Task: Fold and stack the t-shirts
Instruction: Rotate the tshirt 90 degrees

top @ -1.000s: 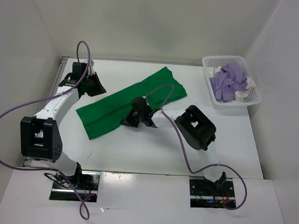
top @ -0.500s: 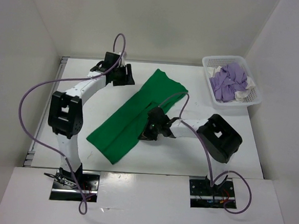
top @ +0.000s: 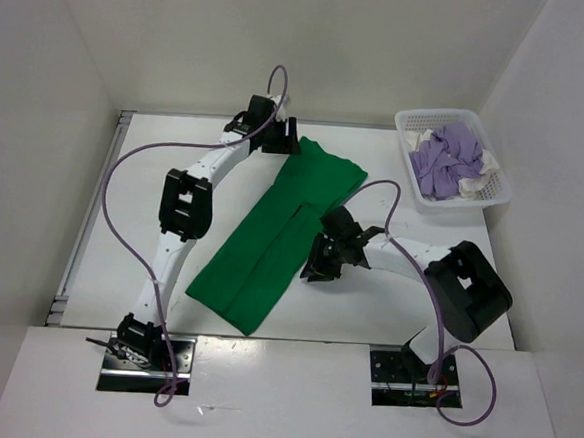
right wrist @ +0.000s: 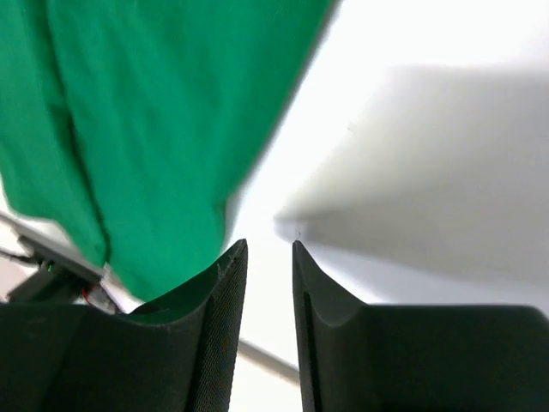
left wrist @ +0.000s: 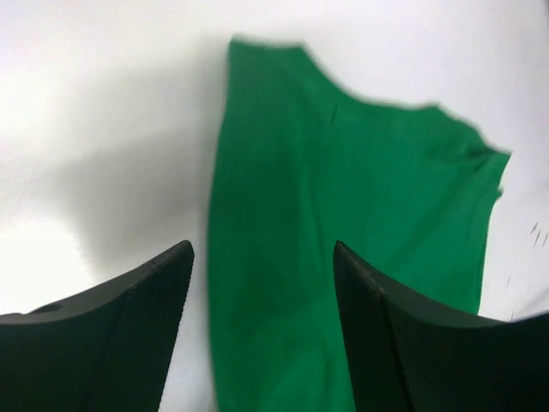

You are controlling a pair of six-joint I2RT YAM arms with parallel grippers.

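Green t-shirt (top: pixel 270 243): lies flat on the white table (top: pixel 452 230), folded into a long band that runs on a slant from the far middle toward the near left.
Left gripper (top: pixel 280 144): reaches out to the far end of the band, just over its left corner; the wrist view shows its fingers (left wrist: pixel 129 335) spread wide over the green cloth, grasping nothing.
Right gripper (top: pixel 319 266): sits low beside the band's right edge, about midway along it; in its own camera the jaws stand narrowly parted, bare table showing through the gap, with the cloth off to one side and nothing gripped.
Basket (top: pixel 435 114): a white mesh tub at the far right corner of the table, well apart from both arms.
Purple t-shirt (top: pixel 447 155): crumpled inside the basket.
White t-shirt (top: pixel 481 172): bunched beside the purple one, also inside the basket.
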